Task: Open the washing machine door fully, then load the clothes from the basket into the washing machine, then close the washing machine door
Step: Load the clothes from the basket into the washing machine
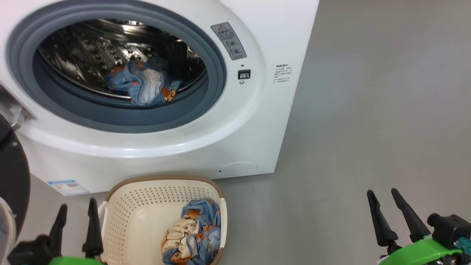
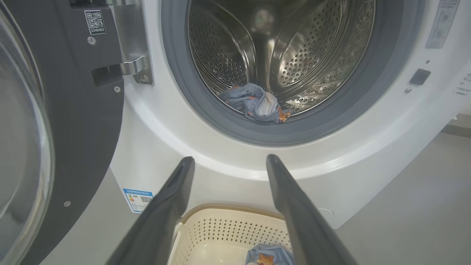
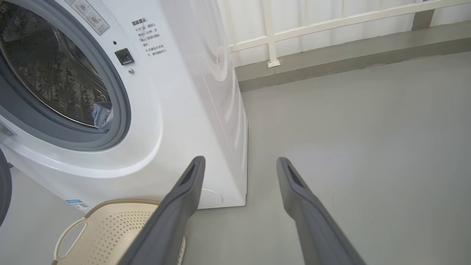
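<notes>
The white washing machine (image 1: 257, 121) stands with its door (image 2: 73, 121) swung open to the left. One piece of the light-blue printed clothes (image 1: 145, 84) lies at the front of the steel drum (image 2: 279, 48). Another piece (image 1: 195, 233) lies in the cream basket (image 1: 136, 213) on the floor in front of the machine. My left gripper (image 1: 78, 209) is open and empty just left of the basket, its fingertips aimed at the machine's front (image 2: 228, 162). Off to the right, my right gripper (image 1: 382, 197) hangs open over bare floor, holding nothing.
Grey floor (image 1: 368, 110) stretches to the right of the machine. A white railing (image 3: 331, 25) and a low kerb run along the wall behind it. The open door's black rim (image 1: 13, 176) juts out at the left edge, close to my left arm.
</notes>
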Tool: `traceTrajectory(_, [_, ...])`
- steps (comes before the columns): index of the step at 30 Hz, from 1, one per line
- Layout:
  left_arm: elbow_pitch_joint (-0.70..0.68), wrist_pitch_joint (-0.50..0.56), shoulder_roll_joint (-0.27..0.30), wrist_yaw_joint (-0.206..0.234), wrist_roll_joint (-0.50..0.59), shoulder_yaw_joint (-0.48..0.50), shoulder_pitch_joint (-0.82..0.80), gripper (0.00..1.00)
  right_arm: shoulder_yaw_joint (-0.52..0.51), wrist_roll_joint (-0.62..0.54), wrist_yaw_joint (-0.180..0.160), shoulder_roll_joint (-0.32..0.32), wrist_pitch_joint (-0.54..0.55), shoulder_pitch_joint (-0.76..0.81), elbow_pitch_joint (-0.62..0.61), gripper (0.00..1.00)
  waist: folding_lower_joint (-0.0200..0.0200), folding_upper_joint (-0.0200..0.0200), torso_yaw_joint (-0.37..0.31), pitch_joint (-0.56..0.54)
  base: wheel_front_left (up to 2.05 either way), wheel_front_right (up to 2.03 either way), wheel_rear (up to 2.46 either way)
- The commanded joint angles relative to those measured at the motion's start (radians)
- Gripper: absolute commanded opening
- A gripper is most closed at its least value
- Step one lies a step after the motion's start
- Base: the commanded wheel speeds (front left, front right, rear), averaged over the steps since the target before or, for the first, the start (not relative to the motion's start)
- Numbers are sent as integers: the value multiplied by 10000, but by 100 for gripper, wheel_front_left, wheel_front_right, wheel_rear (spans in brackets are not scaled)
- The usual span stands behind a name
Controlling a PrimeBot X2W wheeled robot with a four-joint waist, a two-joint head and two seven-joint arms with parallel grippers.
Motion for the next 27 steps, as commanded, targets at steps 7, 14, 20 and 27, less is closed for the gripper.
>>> traceTrajectory(7, [-554, -62, -17, 56, 150, 399, 264, 100, 57, 168, 25, -135, -76, 81, -296, 100, -1, 0, -18, 34, 0, 0, 0])
traceTrajectory(14, [-555, -62, -66, 56, 165, 345, 167, 100, 54, 135, 25, -84, -76, 1, -335, 100, -1, 0, -28, 149, 0, 0, 0])
traceTrajectory(20, [-390, -62, -61, 56, 140, 213, 63, 100, 75, 121, 25, -17, -76, -161, -382, 100, -1, 0, -55, 380, 0, 0, 0])
traceTrajectory(27, [122, -63, -100, 56, 48, 47, -253, 100, 89, 85, 25, 118, -76, -476, -468, 100, -1, 0, -84, 811, 0, 0, 0])
